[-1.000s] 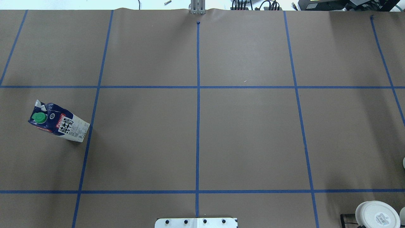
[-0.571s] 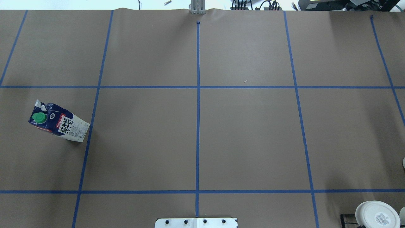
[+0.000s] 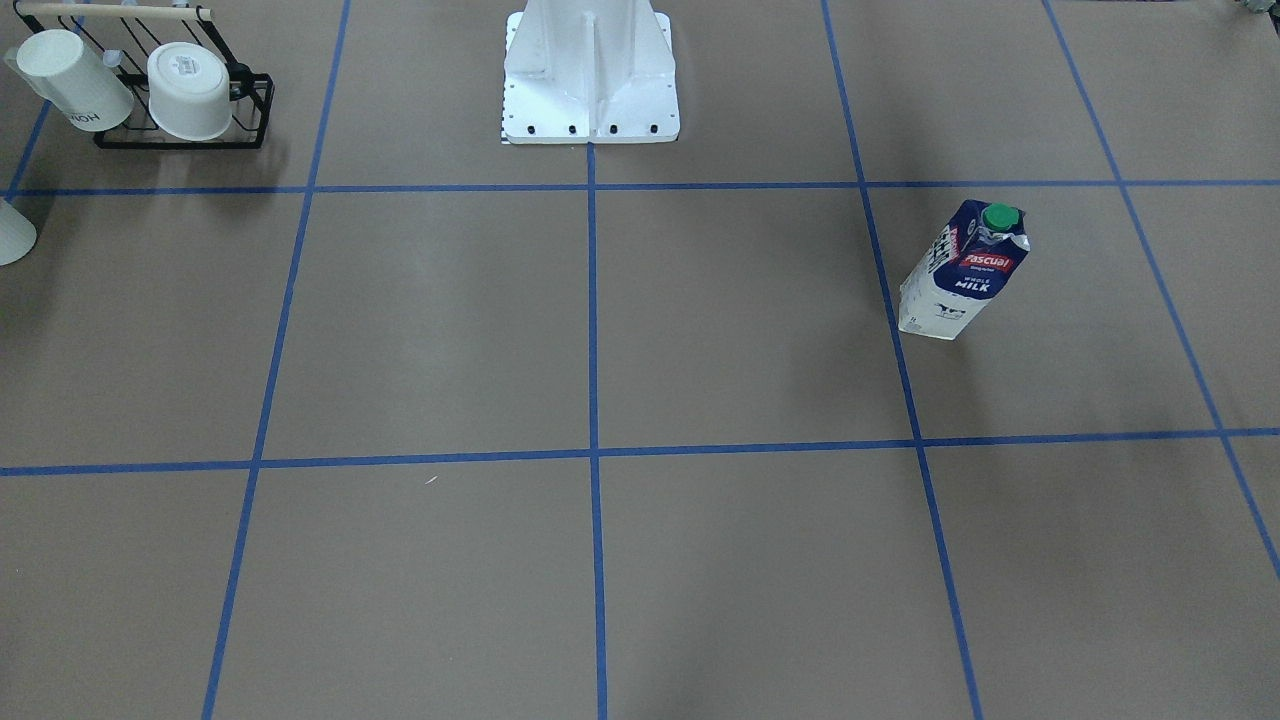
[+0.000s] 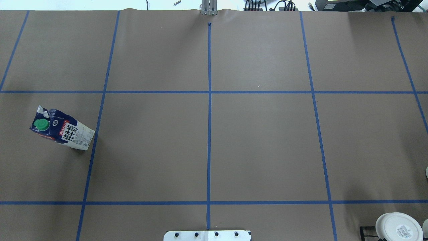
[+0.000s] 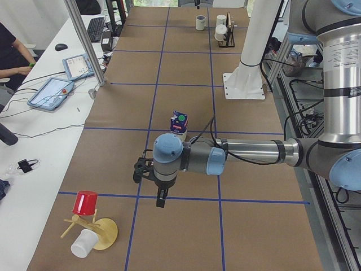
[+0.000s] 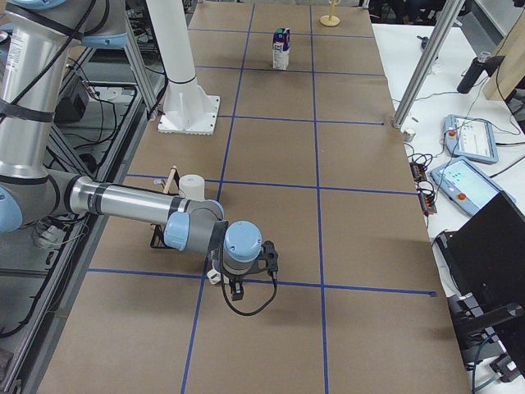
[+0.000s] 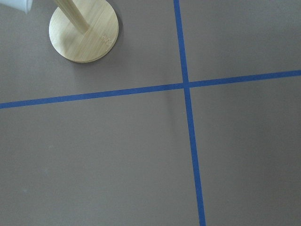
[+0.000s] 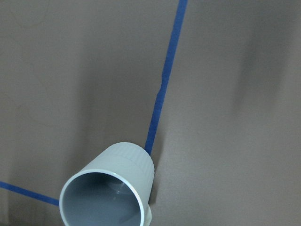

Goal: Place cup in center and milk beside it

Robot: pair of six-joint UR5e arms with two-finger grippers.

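The milk [image 3: 965, 270] stands upright on the robot's left half, also in the overhead view [image 4: 62, 129] and both side views [image 5: 179, 123] [image 6: 281, 48]. The cup [image 8: 110, 188] stands upright beside a tape line, low in the right wrist view; it shows at the front view's left edge [image 3: 10, 232] and far off in the left view [image 5: 200, 22]. The center [image 4: 209, 92] [image 3: 593, 453] is bare. My left gripper [image 5: 160, 200] points down near a tape crossing. My right gripper [image 6: 235, 289] hangs above the cup. I cannot tell whether either is open.
A black rack [image 3: 250, 110] holds two other white mugs at the robot's right. The white robot base [image 3: 590, 80] stands at the near edge. A bamboo stand [image 5: 104, 232] [image 7: 83, 33] with a red cup [image 5: 86, 202] stands at the left end.
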